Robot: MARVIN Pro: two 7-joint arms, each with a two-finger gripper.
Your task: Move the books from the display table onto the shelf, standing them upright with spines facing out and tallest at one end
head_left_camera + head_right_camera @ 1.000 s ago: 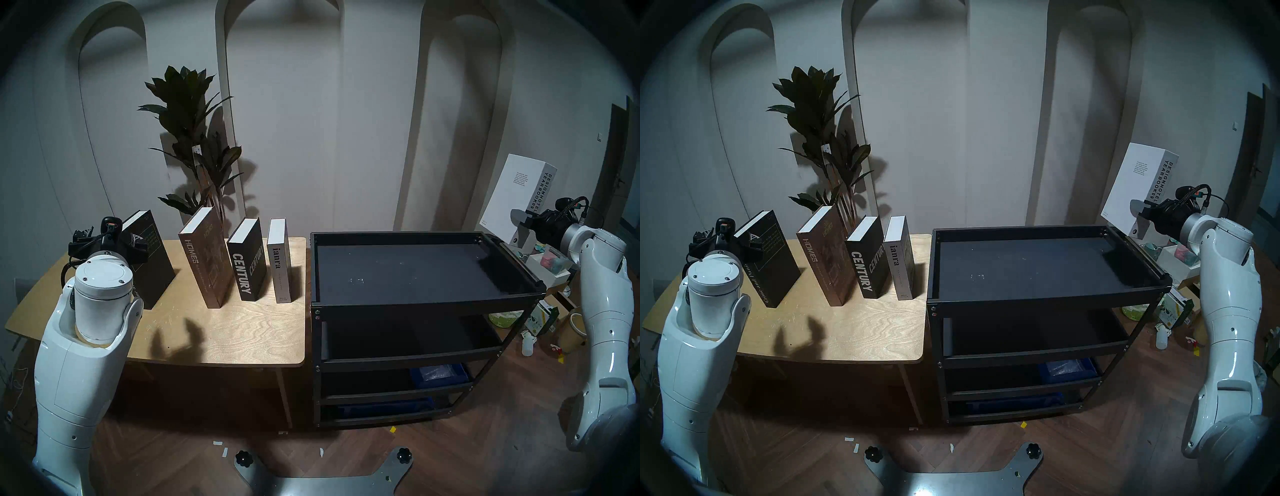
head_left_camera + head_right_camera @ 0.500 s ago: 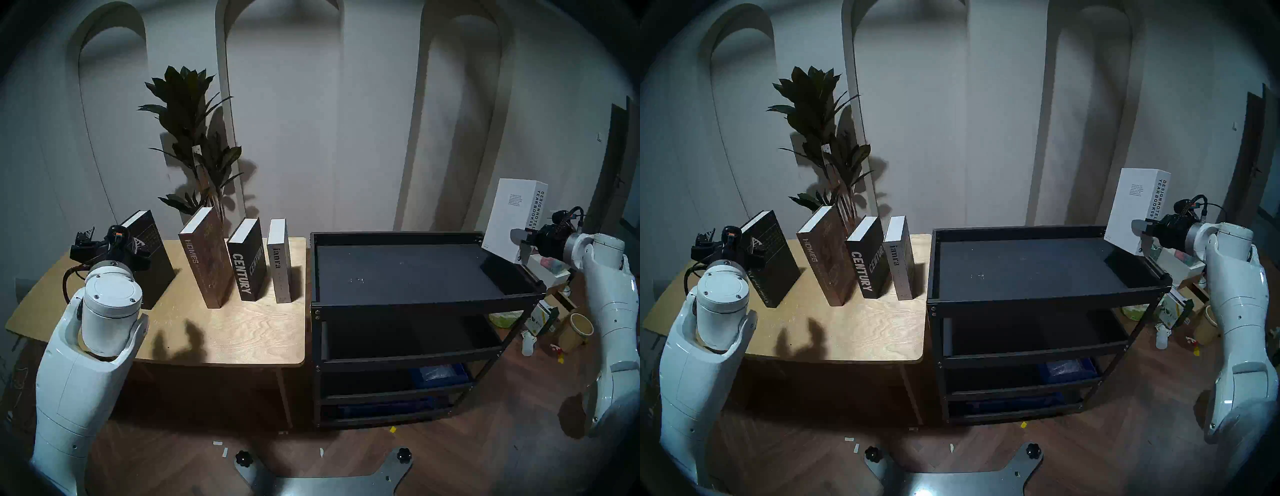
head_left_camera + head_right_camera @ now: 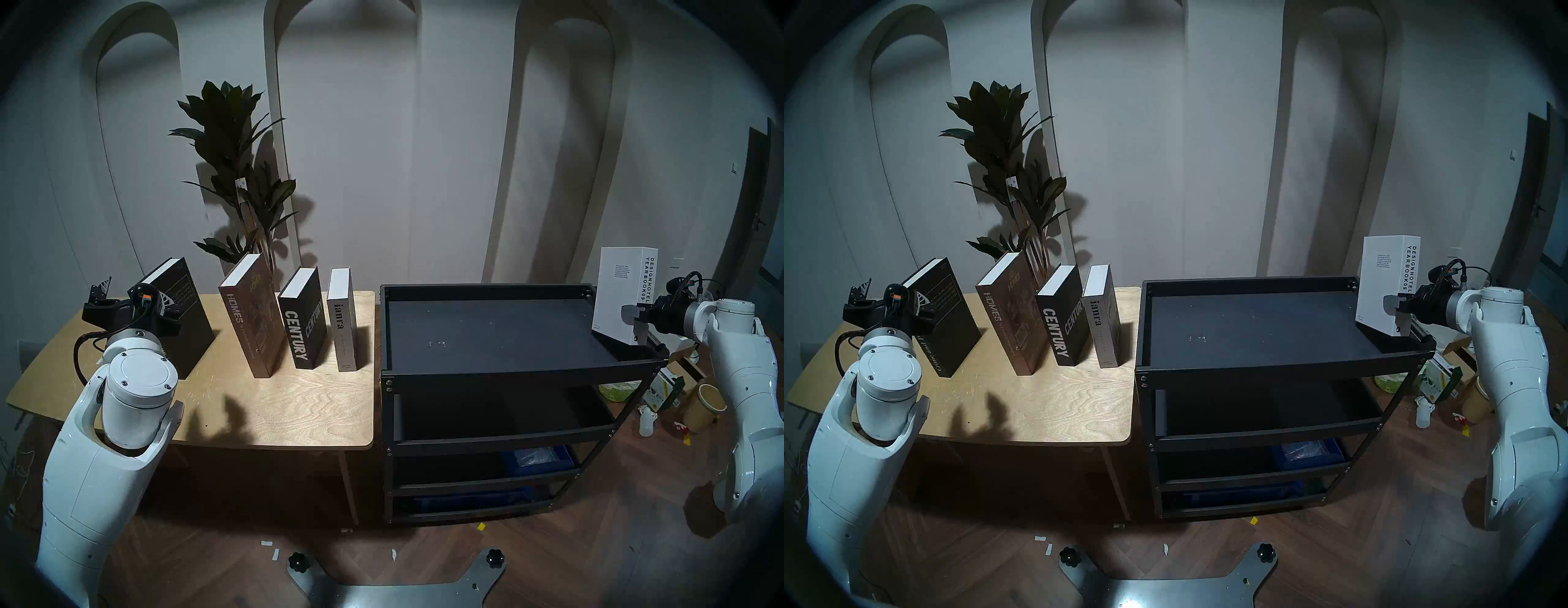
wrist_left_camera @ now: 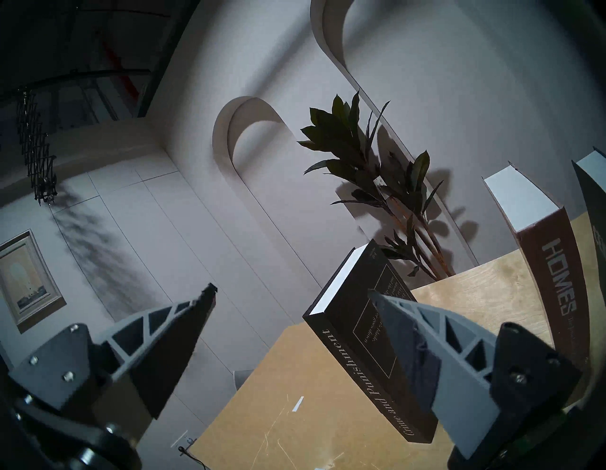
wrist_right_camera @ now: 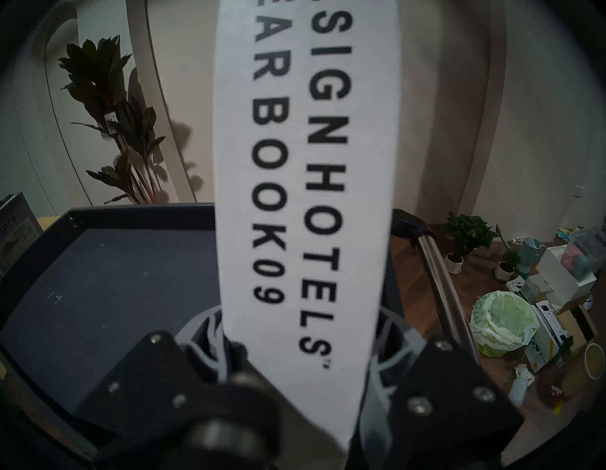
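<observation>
- The right gripper (image 3: 635,322) is clenched on the spine of the white book (image 3: 623,297), low down, so the book stands upright with its title facing out.
- That book is at the shelf's (image 3: 509,373) 3 o'clock end, over the top tray; I judge that a start at one end leaves room for a height-ordered row.
- Whether its bottom edge touches the tray cannot be told; the right wrist view is blocked down the middle by the spine.
- The left gripper (image 4: 292,295) is released, jaws wide, with one finger (image 4: 406,328) in front of the black book's (image 4: 370,344) cover and the other out in free air, so it does not yet straddle the book; likely the next pick.
- HOMES (image 3: 252,318), CENTURY (image 3: 303,318) and ianra (image 3: 341,318) stand on the table (image 3: 297,407), at 3 o'clock of the black book.
- The left arm hides the black book's lower spine in the head views.
</observation>
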